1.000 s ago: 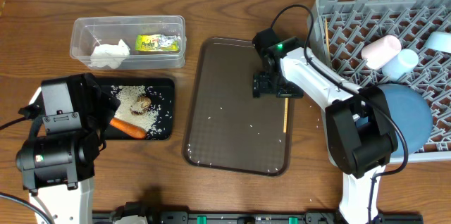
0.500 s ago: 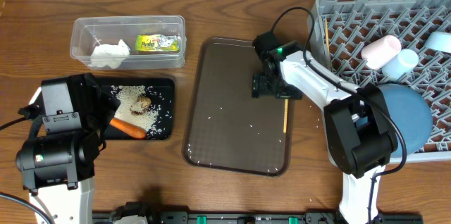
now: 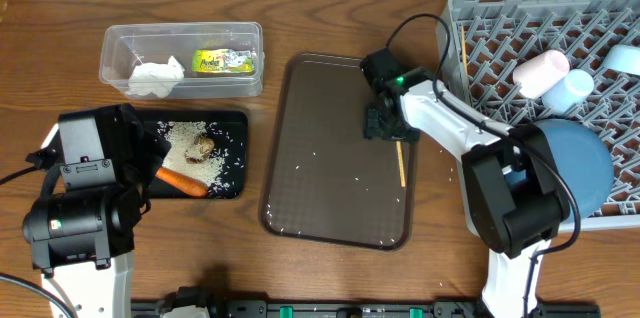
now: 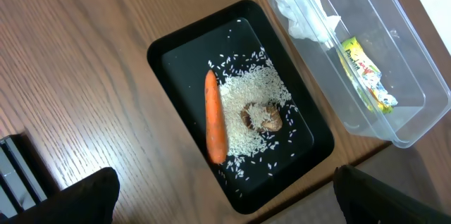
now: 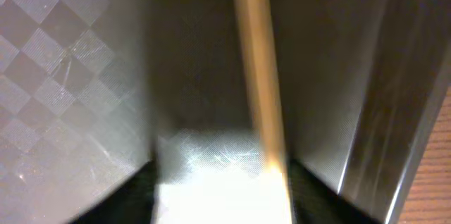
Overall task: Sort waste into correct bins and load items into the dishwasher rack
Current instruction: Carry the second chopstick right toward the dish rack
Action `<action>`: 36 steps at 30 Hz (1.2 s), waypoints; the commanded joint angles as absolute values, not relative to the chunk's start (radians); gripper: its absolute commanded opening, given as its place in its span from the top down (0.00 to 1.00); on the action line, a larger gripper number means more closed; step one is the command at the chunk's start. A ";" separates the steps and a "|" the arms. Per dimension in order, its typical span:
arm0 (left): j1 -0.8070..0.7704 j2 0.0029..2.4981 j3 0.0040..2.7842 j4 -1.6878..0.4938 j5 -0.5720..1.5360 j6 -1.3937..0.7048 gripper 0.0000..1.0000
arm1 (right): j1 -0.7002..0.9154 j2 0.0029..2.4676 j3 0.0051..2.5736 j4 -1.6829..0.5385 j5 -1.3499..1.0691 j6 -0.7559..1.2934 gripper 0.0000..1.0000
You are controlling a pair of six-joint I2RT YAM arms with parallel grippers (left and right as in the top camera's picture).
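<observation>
Nearest the robot's edge, the left gripper [image 4: 223, 182] hangs with its jaws wide apart above the black tray [image 3: 236, 163]. In that tray the carrot [image 3: 182, 182] lies at 6 o'clock of the rice [image 3: 186, 135] and the brown food lump [image 3: 202, 146]. At 3 o'clock of it sits the brown serving tray [image 3: 320, 198], flecked with stray grains.

1 chopstick [image 3: 401, 166] lies on the serving tray's right side. The right gripper [image 3: 385, 123] covers its far end. The blurred wrist view shows the stick between the fingers, but I cannot tell whether they pinch it.

Further toward 3 o'clock, the right arm hides the left edge of the blue plate [image 3: 590, 158] in the grey rack [image 3: 500, 18]. Beyond the plate are the whitish-pink cup [image 3: 540, 70], the pale-blue cup [image 3: 576, 88] and the bowl [image 3: 625, 58]. A 2nd chopstick [image 3: 462, 46] lies by the rack's left wall.

Farthest, at 11 o'clock on the counter [image 3: 300, 8], the clear tub [image 3: 180, 30] holds the tissue [image 3: 155, 76] and the wrapper [image 3: 225, 60].
</observation>
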State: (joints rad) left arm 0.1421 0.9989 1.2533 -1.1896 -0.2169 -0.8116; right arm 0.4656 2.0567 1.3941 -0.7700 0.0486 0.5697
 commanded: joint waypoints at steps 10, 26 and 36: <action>0.146 0.999 1.257 -1.193 -0.236 -0.813 0.02 | 0.466 2.100 1.339 -0.752 -0.001 0.464 0.81; 0.146 0.999 1.257 -1.193 -0.236 -0.813 0.02 | 0.449 2.082 1.369 -0.752 -0.119 0.343 0.99; 0.146 0.999 1.257 -1.193 -0.236 -0.813 0.02 | 0.284 1.773 1.401 -0.786 -0.251 0.155 0.99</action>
